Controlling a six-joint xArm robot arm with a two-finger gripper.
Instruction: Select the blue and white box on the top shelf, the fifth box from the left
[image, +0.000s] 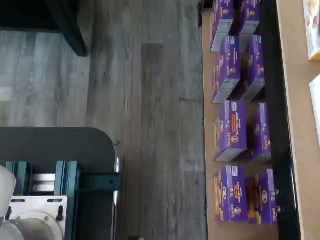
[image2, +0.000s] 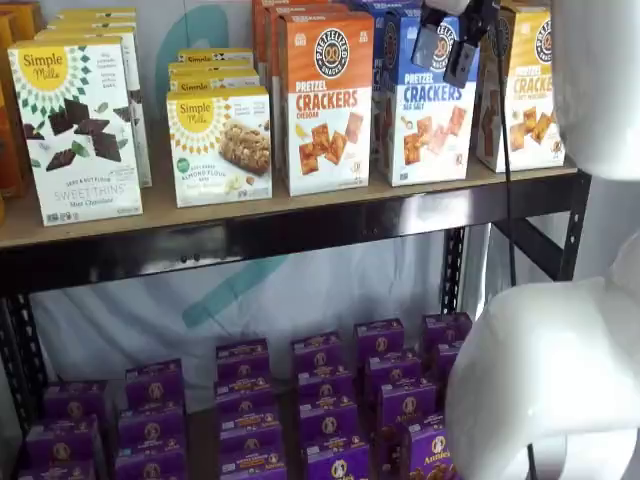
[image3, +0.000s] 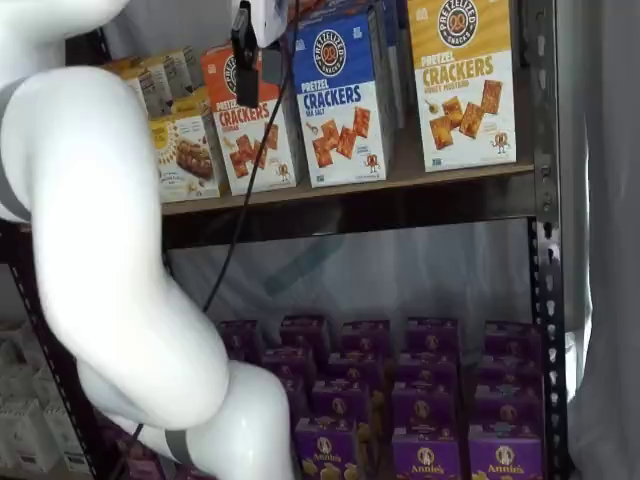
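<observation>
The blue and white box (image2: 425, 110) stands on the top shelf (image2: 300, 228) between an orange-topped and a yellow-topped crackers box; it also shows in a shelf view (image3: 340, 100). My gripper (image2: 443, 62) hangs from the top edge in front of the box's blue upper half. Its two black fingers show a gap between them and hold nothing. In a shelf view both fingers show to the left of the box (image3: 245, 60). The wrist view does not show the blue and white box.
The orange-topped cheddar box (image2: 325, 100) and the yellow-topped box (image2: 525, 90) flank the target. Simple Mills boxes (image2: 220, 145) stand further left. Purple boxes (image2: 320, 400) fill the lower shelf and show in the wrist view (image: 230, 130). My white arm (image2: 560, 350) covers the lower right.
</observation>
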